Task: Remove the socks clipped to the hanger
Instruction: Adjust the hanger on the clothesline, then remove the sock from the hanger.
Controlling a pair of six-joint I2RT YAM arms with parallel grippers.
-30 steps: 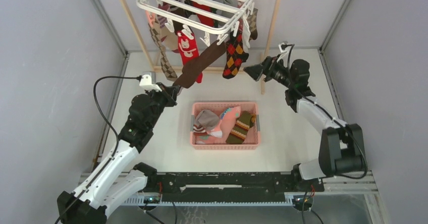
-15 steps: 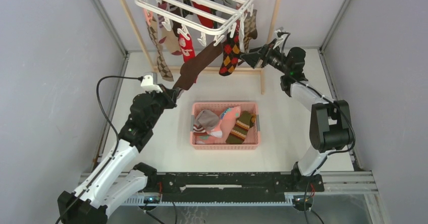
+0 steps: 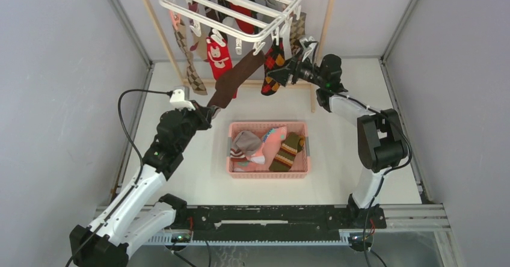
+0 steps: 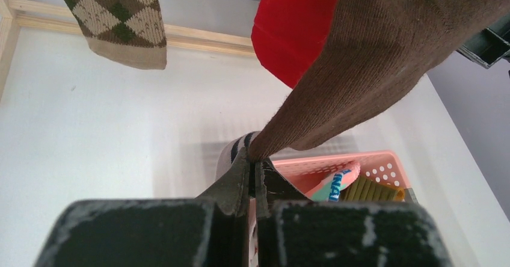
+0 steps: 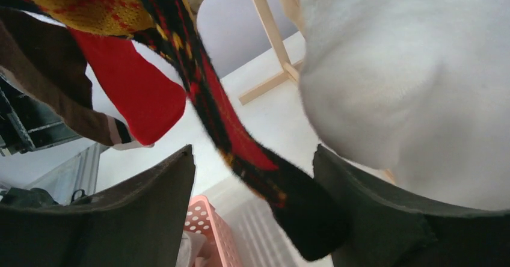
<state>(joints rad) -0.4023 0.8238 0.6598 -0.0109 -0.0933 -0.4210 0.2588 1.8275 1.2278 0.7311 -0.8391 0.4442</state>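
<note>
holding: left end effector (image 4: 251, 165) clamps brown sock (image 4: 361, 68); keeps still.
right end effector (image 5: 258, 201): wide, straddling argyle sock (image 5: 198, 80).

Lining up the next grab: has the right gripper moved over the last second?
Yes. The right gripper has swung left, away from the wooden rack's right pole, and farther back, and now has its open jaws around the argyle sock.
</note>
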